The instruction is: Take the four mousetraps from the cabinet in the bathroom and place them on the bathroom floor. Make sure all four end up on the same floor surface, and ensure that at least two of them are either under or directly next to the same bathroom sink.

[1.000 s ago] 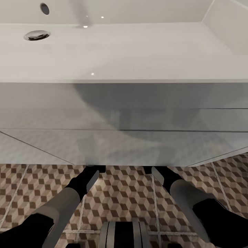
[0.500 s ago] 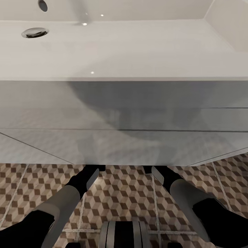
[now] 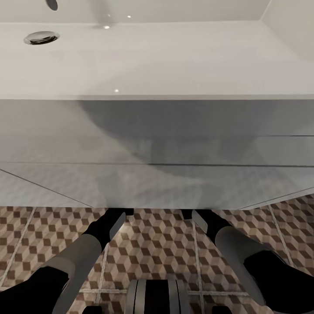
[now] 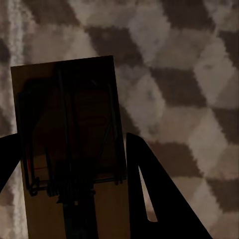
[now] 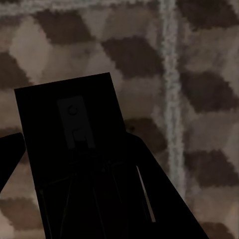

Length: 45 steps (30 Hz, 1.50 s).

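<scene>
The view has tilted slightly down at the sink (image 3: 152, 61); each gripper (image 4: 69, 199) (image 5: 74, 199) is grasping a mousetrap (image 4: 67, 124) (image 5: 74, 144).

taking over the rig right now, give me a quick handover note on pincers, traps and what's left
Left pincer: shut on a mousetrap, held over the bathroom floor.
Right pincer: shut on a second mousetrap, very dark, also over the tiles.
Head view: both arms reach under the front of the white vanity carrying the sink.
Done: two traps brought to the sink.
Left: set both down on the tiles under or beside this sink. I cannot tell where the other two traps are.
</scene>
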### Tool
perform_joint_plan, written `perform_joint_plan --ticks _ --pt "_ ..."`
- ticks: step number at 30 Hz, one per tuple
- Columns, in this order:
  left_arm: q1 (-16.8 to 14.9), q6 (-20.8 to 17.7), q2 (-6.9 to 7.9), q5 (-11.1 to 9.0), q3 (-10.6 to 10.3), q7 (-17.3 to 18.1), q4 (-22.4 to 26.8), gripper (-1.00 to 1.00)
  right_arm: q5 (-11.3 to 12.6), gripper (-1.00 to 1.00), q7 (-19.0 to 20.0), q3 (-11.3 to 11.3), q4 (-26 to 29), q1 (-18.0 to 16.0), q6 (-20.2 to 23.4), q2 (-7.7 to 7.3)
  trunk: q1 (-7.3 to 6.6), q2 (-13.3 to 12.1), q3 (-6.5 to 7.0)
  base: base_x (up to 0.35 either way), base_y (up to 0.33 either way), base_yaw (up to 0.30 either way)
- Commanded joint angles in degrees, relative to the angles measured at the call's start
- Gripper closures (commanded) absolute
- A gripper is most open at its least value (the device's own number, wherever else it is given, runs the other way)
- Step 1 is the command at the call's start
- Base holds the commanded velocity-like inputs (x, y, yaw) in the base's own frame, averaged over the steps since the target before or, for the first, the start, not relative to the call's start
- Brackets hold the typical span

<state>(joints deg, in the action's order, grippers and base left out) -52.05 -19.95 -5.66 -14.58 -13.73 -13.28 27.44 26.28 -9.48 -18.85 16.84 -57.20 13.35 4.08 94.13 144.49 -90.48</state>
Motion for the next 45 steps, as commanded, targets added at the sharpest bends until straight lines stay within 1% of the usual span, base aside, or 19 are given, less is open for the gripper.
perform_joint_plan --ticks 1,20,45 --pt "-0.06 -0.44 0.03 -0.28 -0.5 -0.52 0.15 1.0 0.44 1.0 -0.45 -0.49 0.12 -1.77 0.27 -0.04 -0.01 0.01 -0.05 0.0 0.0 0.0" --pt "-0.06 -0.44 0.03 -0.28 -0.5 -0.52 0.15 1.0 0.44 1.0 -0.37 -0.49 0.12 -1.77 0.33 -0.04 -0.01 0.01 -0.65 0.0 0.0 0.0" --pt "-0.06 -0.46 0.03 -0.28 -0.5 -0.44 0.15 1.0 0.44 1.0 -0.38 -0.49 0.12 -1.77 0.36 0.02 -0.01 0.01 -2.05 0.0 0.0 0.0"
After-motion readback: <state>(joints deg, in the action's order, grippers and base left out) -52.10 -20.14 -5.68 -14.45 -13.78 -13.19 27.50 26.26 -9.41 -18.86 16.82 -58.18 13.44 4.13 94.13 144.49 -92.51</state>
